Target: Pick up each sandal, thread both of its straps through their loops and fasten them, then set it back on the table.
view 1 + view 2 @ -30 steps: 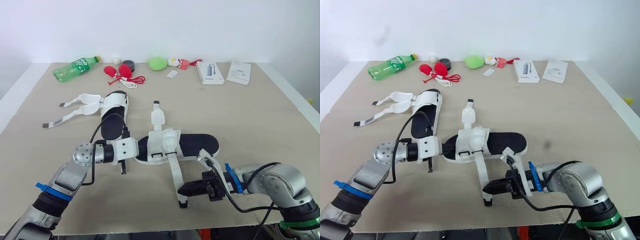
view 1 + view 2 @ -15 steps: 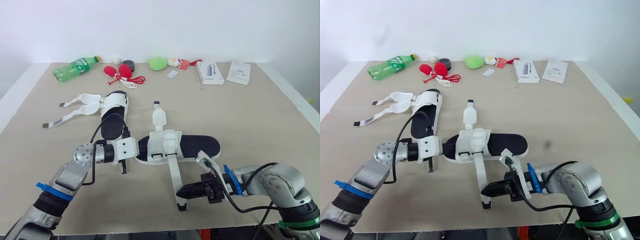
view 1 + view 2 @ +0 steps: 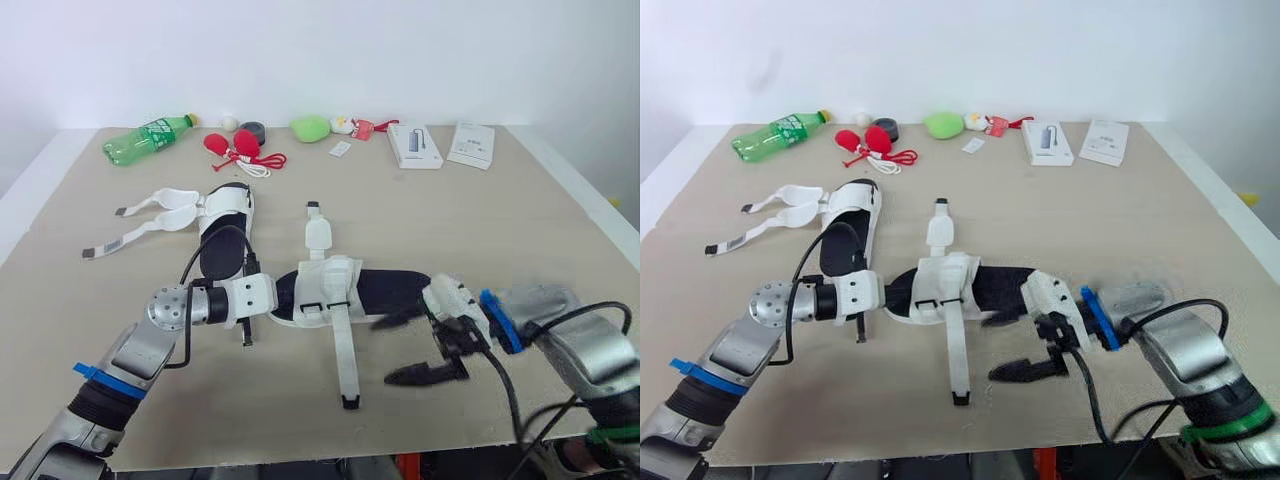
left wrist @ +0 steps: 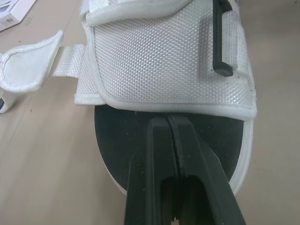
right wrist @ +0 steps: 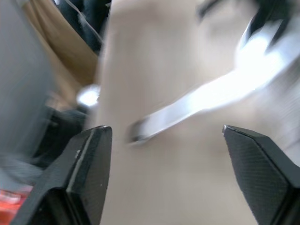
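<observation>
The beige table (image 3: 560, 230) carries both sandals flat, and neither looks finished. The white fabric sandal with a black footbed (image 3: 385, 290) lies crosswise at the middle of the table between the two arms. The second white-and-black sandal (image 3: 222, 250) lies further back on the robot's left, well apart from both grippers and seemingly untouched.

The right gripper (image 3: 413, 347) hangs just off the near sandal's right end with its black fingers spread wide and nothing between them. The left gripper (image 3: 247, 340) stands at that sandal's other end. In the left wrist view its fingers are pressed together just over the rim of the sole, and I cannot tell whether they pinch anything.

On the near sandal, one long white strap with a black tip (image 3: 345, 360) trails loose toward the table's front edge, and the padded strap (image 3: 317, 235) lies stretched out the opposite way — neither is fastened. The far sandal's two straps (image 3: 170, 198) fan out to its left, also open.

By my reading the task is under way: three straps are left to thread and four to fasten.
</observation>
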